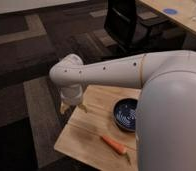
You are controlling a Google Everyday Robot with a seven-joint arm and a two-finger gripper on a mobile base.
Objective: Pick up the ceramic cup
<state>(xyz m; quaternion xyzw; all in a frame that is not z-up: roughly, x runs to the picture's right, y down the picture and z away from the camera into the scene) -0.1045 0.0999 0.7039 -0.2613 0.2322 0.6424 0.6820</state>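
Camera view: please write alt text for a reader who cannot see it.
A white robot arm reaches over a wooden table, its gripper pointing down with jaws open at the left side. A dark bowl and a carrot lie on the table.

The gripper (pixel 73 106), jaws apart, hangs over the table (pixel 83 134) left of centre; blue bowl (pixel 125 114) and carrot (pixel 114 145) obstruct lower right, bare tabletop between.

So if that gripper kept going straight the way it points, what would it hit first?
The gripper points down at the left part of the wooden table, so probably that tabletop first. Depth is unclear: it might slip past the edge to the carpet. The blue bowl and carrot lie aside.
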